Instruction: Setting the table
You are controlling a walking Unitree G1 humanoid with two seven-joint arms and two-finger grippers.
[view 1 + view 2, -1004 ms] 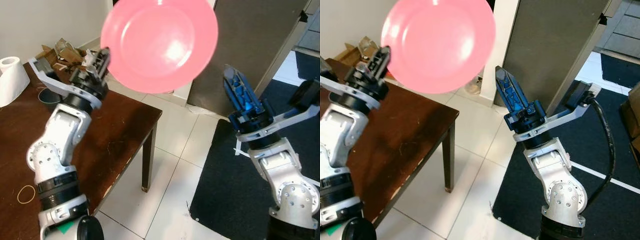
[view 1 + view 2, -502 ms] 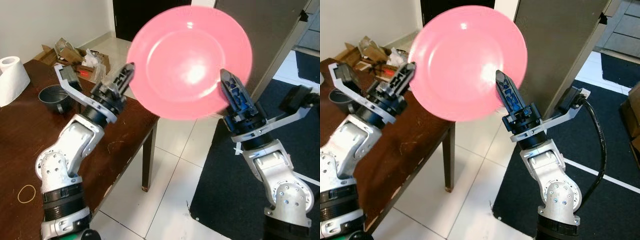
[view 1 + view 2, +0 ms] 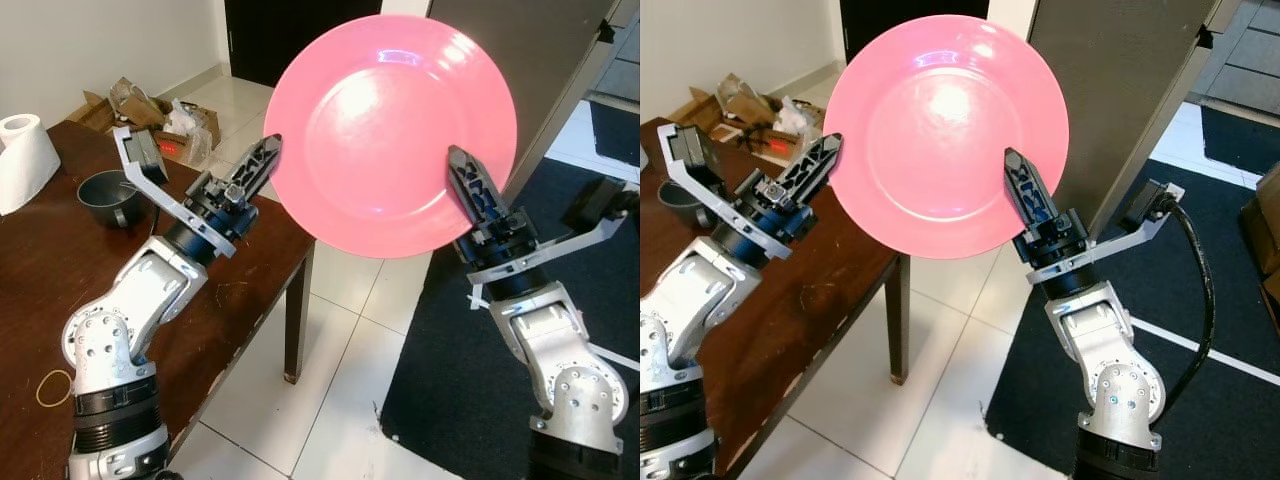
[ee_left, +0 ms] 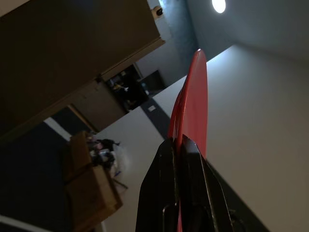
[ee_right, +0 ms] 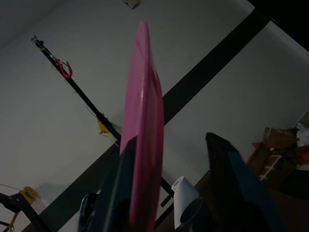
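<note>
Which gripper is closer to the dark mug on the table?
Left. The left gripper is nearer the mug, clamping the pink plate; the right gripper is across the plate.

Pink plate (image 3: pixel 390 125) up front, glossy with white glare spots.
Dark brown tabletop (image 3: pixel 60 270) carries a white paper roll (image 3: pixel 22 160), a dark grey cup (image 3: pixel 108 196) and a yellow rubber band (image 3: pixel 52 388); black fingers (image 3: pixel 478 190) with blue inside; silver arms; white floor tiles, black mat (image 3: pixel 470 340).

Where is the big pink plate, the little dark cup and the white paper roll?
pink plate (image 3: pixel 385 120), left eye view, middle of its face
dark cup (image 3: pixel 103 193), left eye view, its rim and wall
white paper roll (image 3: pixel 22 160), left eye view, its side
</note>
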